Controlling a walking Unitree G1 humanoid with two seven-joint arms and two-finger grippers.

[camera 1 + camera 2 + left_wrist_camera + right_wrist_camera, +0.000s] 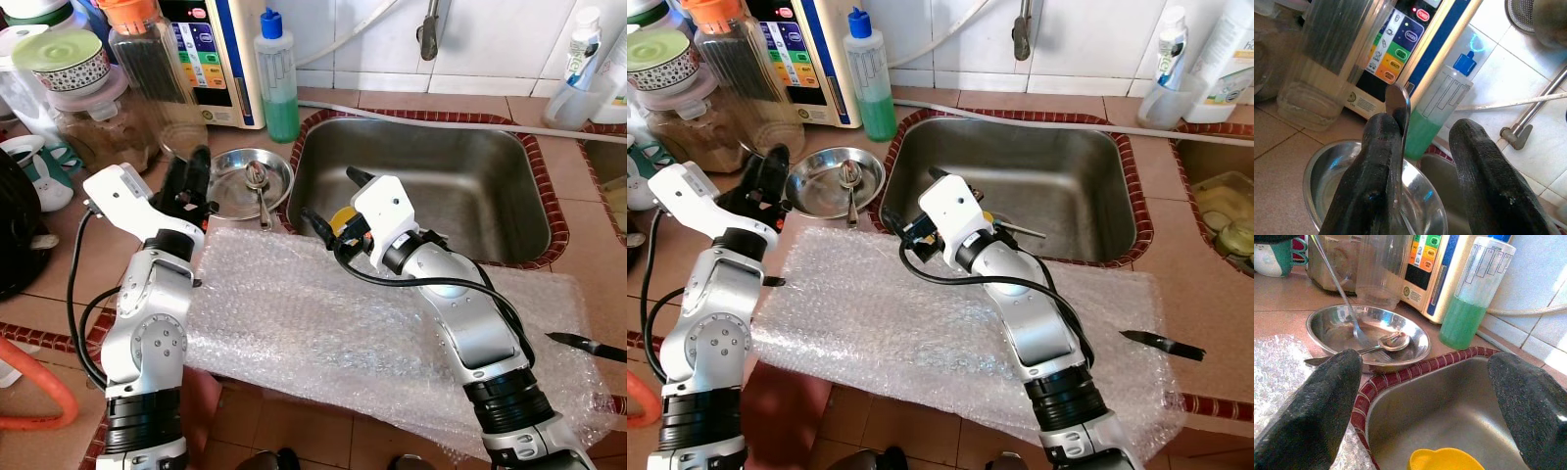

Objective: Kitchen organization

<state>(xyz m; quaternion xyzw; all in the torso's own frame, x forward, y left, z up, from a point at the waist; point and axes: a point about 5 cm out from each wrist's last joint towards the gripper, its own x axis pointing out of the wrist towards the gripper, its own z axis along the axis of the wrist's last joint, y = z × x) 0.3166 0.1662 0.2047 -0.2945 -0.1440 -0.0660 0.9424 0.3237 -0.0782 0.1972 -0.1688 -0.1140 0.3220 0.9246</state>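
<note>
While most of the labels are too small to read, the white and blue appliance against the tiled wall carries a red button marked POWER (the coloured panels below it have writing that stays illegible), and the bottle of green liquid beside it has a printed label I cannot make out. Large in the scene is the steel sink, sunk into the terracotta-tiled counter with a dark red rim. A sheet of bubble wrap lies on the counter in front of the sink. A tall clear jar with an orange lid stands left of the appliance.

Between jar and sink sits a shallow round steel dish, shiny and dented with reflections, holding a spoon that leans on its rim. A black-handled knife lies at the right edge of the wrap.

At the left of the dish, the left gripper has its fingers slightly apart, with the thin steel handle of a utensil resting against one finger and reaching down into the dish. Over the sink's near left corner, the right gripper holds its fingers wide apart, and a yellow object sits just below them.
</note>
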